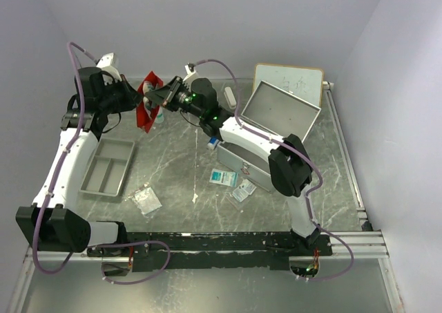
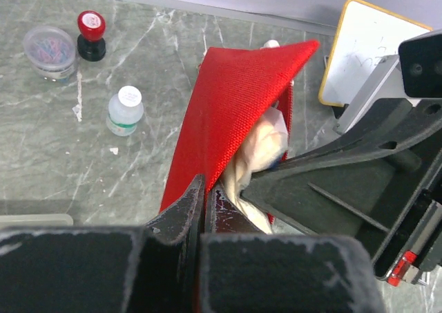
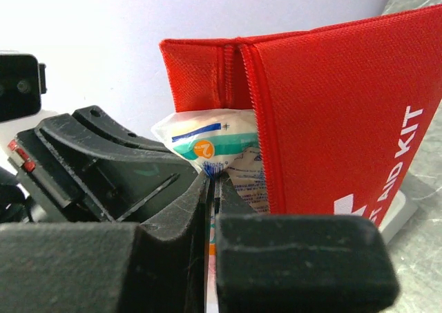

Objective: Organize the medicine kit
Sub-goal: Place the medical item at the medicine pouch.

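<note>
A red first aid kit pouch hangs in the air at the back left of the table. My left gripper is shut on the pouch's red fabric and holds it up. My right gripper is shut on a white packet with blue and green print, right at the pouch's open zipper edge. The packet sits half inside the pouch mouth. In the top view the right gripper meets the pouch from the right, the left gripper from the left.
An open metal case stands at centre right, a whiteboard behind it. A grey divided tray lies at left. Loose packets and a plastic bag lie in front. A small white-capped bottle, a red-topped stamp and a clip jar stand below the pouch.
</note>
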`<action>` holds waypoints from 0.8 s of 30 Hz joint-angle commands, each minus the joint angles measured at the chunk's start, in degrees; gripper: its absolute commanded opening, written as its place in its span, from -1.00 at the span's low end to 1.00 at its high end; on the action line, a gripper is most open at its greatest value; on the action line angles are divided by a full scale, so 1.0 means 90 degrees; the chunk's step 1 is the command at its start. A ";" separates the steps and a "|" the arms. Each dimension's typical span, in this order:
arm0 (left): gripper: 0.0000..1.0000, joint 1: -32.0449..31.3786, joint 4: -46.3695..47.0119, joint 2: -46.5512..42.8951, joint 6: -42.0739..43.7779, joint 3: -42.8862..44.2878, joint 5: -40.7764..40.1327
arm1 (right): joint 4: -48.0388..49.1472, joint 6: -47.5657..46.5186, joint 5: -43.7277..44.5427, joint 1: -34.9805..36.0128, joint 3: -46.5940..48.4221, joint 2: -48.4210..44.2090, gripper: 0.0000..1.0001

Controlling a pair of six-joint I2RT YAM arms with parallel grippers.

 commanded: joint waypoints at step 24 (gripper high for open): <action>-0.87 -0.0308 0.0002 -0.0032 0.0213 0.0026 -0.0190 | -0.3027 -0.2596 0.1106 0.0152 0.0892 -0.1040 -0.18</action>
